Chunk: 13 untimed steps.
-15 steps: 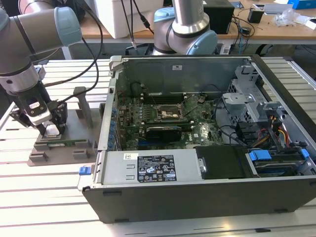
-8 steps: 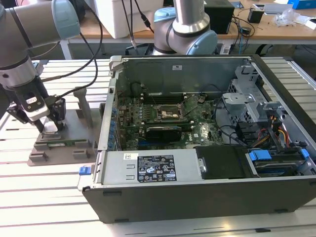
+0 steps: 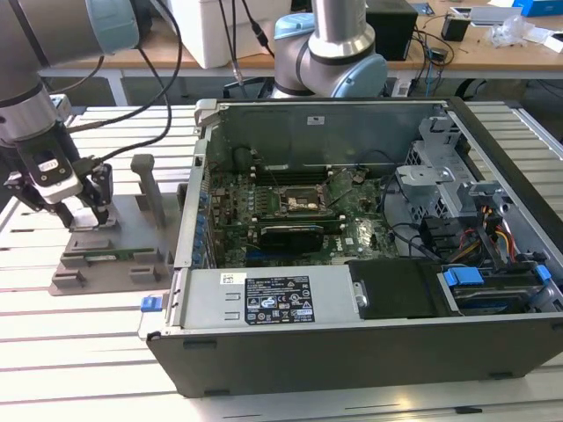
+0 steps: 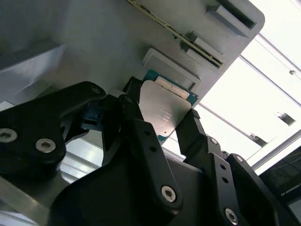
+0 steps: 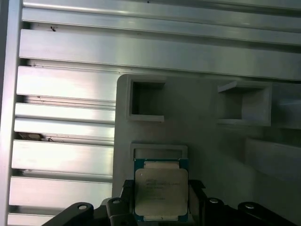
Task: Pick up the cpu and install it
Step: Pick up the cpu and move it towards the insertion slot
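Over the grey holder block (image 3: 123, 233) at the exterior view's left, the gripper (image 3: 85, 214) hangs low, well apart from the open computer case (image 3: 352, 343). Both wrist views show its black fingers (image 4: 141, 136) pressed against two opposite edges of the cpu (image 4: 164, 110), clamping the chip with its silvery top towards the cameras. In the first wrist view the chip sits just beside a shallow framed pocket (image 5: 159, 153) of the holder; whether it touches the holder cannot be told. A green memory stick (image 3: 110, 256) lies in a slot of the holder, near the gripper. Inside the case, the processor socket (image 3: 296, 201) sits mid-board
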{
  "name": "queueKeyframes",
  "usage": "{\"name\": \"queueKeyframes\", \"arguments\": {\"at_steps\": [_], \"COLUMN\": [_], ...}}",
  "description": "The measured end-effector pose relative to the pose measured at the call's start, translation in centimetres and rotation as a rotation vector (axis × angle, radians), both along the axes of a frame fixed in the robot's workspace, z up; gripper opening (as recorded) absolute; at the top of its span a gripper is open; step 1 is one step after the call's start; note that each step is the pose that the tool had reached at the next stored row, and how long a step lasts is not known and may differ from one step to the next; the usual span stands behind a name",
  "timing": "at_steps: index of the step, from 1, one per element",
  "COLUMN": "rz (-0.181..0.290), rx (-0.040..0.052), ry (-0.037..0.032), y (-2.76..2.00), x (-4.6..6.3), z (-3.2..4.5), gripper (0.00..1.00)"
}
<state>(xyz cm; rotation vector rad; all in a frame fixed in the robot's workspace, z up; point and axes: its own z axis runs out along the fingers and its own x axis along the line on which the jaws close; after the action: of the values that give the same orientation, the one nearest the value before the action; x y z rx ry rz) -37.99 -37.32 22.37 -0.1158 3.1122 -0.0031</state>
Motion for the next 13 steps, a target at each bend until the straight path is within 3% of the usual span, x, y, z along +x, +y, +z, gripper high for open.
{"name": "queueKeyframes", "arguments": {"at_steps": [13], "rz": [0.0], "rx": [0.0], "ry": [0.0], "y": [0.0], "x": [0.0], "z": [3.39], "gripper": [0.55]}}
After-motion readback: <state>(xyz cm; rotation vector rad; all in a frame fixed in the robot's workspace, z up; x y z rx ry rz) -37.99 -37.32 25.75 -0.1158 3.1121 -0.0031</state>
